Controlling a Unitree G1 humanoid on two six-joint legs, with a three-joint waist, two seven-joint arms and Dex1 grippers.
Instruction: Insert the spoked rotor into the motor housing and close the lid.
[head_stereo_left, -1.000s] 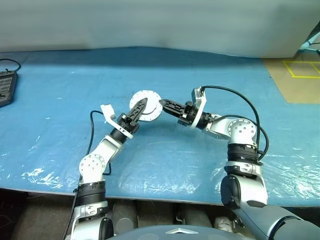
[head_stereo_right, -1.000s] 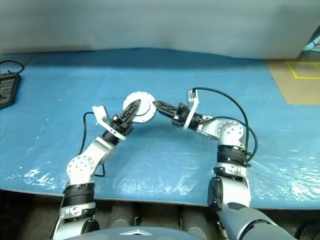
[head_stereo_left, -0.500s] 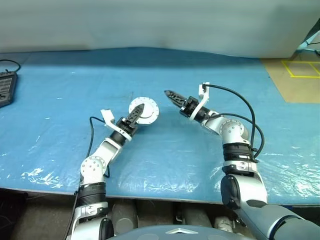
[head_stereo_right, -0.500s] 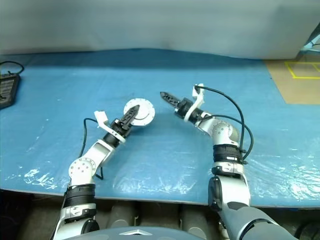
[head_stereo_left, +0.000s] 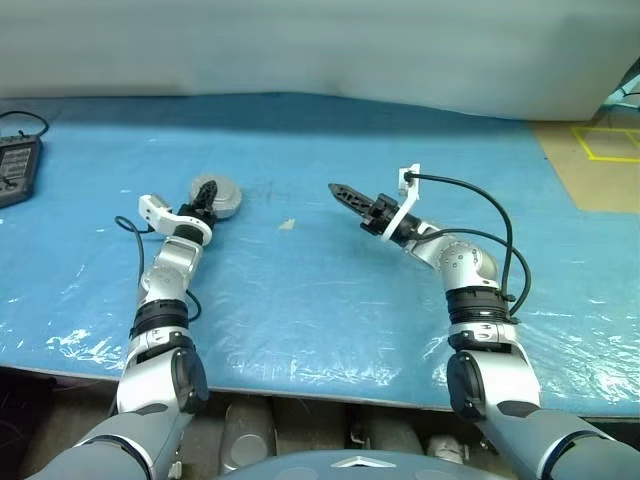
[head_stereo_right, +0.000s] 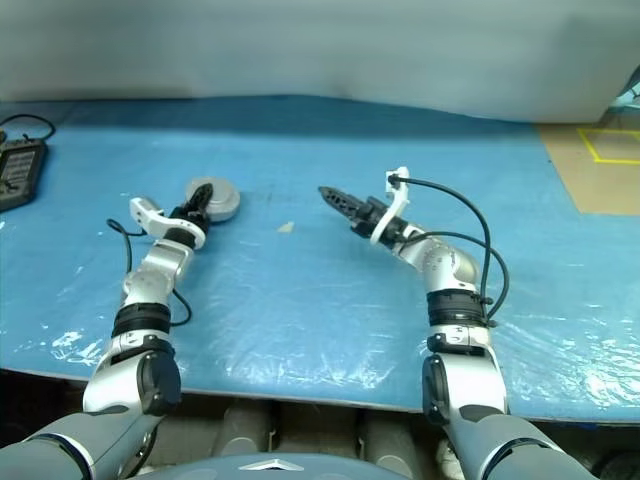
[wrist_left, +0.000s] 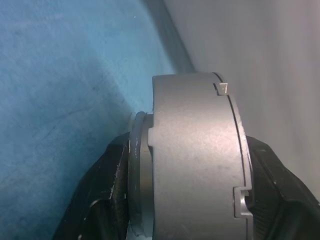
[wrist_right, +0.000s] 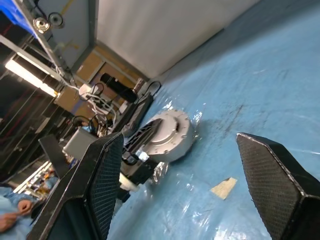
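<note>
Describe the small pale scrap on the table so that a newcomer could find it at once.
Start from the blue table and look between the two grippers. The scrap lies flat, right of the grey housing in the left gripper. It is the one tiny, pale, angular bit there.

1. The left arm reaches forward and out to the robot's left, its forearm lying low over the blue bench.
2. The left hand points level and away from the robot, and its two black fingers clamp the closed motor housing from both sides, one finger on each flat face.
3. The right arm bends at the elbow, with the forearm angled inward toward the motor housing and well apart from it.
4. The right hand hangs above the bench, tilted slightly upward, to the right of the motor housing.
5. Its fingers are spread wide and hold nothing.
</note>
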